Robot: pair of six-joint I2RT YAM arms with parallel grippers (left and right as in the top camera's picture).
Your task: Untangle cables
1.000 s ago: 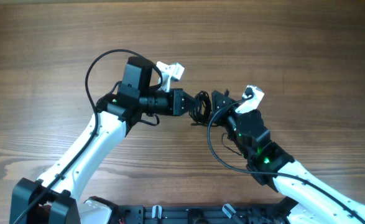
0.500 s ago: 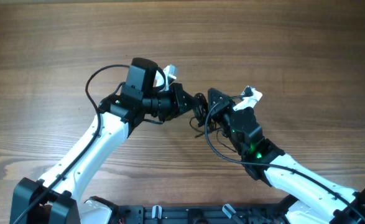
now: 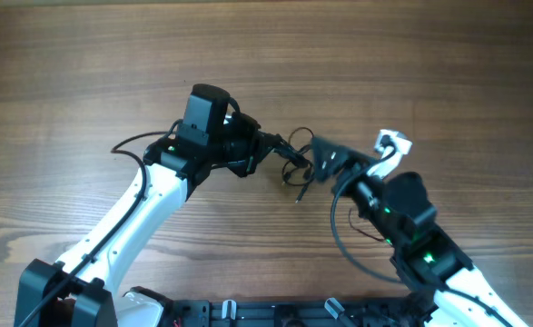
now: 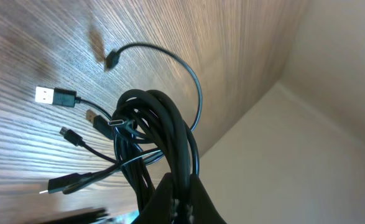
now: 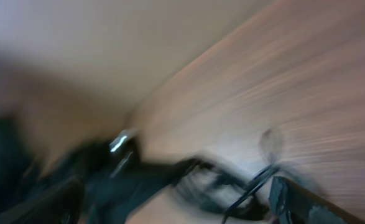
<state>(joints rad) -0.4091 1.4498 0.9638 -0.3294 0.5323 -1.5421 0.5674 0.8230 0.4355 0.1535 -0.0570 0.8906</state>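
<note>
The left claw is clamped on the looped middle of the cables, which sit bunched between the two arms with their plug ends trailing loose over the surface. The right claw stands spread wide just beside the bundle, gripping nothing I can make out. The likely trouble is that it closes on several strands at once, or on the tight coil instead of one free end, so that a pull cinches the knot harder.
</note>
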